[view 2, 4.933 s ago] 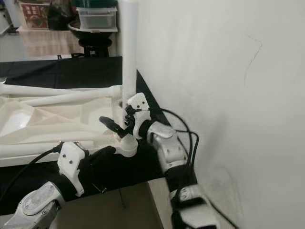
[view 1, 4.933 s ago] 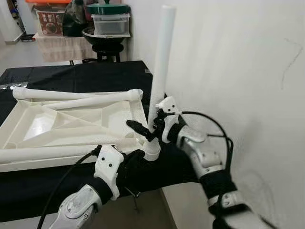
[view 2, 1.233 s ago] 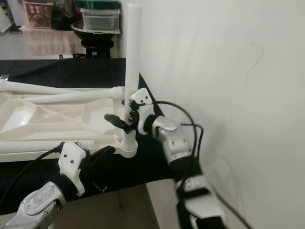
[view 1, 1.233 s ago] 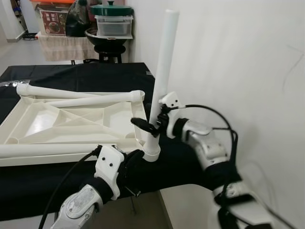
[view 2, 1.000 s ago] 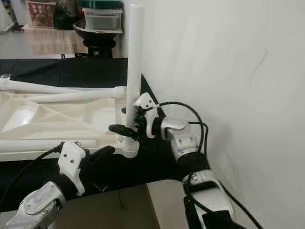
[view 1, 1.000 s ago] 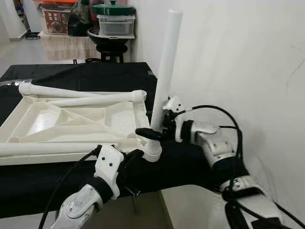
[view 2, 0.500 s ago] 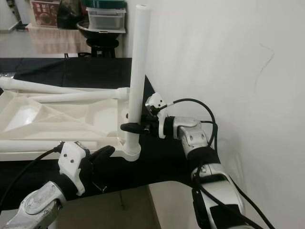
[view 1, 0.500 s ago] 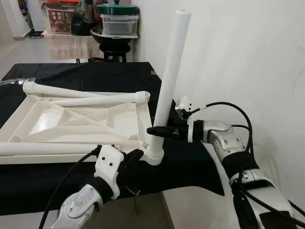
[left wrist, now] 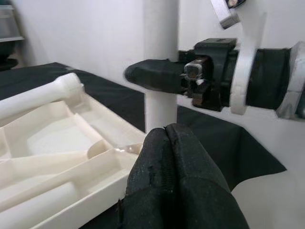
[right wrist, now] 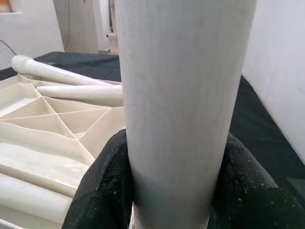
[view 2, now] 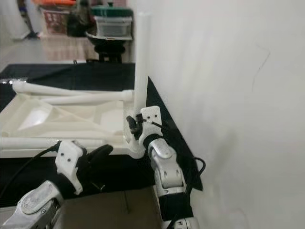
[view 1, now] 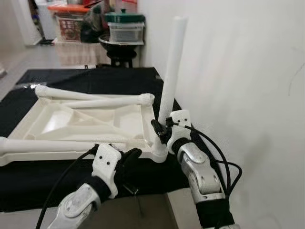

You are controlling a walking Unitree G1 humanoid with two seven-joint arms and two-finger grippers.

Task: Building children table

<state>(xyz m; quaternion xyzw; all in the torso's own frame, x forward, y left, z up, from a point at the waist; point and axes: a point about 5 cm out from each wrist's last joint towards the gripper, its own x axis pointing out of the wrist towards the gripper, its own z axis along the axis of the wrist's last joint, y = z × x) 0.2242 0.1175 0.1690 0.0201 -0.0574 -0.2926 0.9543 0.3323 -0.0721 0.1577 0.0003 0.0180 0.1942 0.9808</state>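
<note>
A white plastic tabletop [view 1: 62, 119] lies upside down on a black-covered table. One white leg [view 1: 172, 62] stands upright in its near right corner socket. My right gripper [view 1: 159, 130] is shut on this leg low down, just above the socket. In the right wrist view the leg [right wrist: 181, 71] sits squeezed between both black fingers [right wrist: 102, 191]. My left gripper [view 1: 131, 153] is shut, its tips in front of and above the tabletop's near rim beside the leg's base; the left wrist view shows its tips [left wrist: 165, 129] clear of the rim. Loose legs [view 1: 100, 100] lie across the tabletop.
A white wall [view 1: 238, 71] runs close along the right of the table. The black cloth's [view 1: 95, 78] near edge hangs just under my arms. Another loose leg [view 1: 43, 145] lies along the tabletop's near side. A stool with a pot and containers [view 1: 121, 36] stands beyond the table.
My right wrist has swung round the upright leg, from reaching in from the right to gripping it from the near side. The leg stays upright. The camera has shifted a little.
</note>
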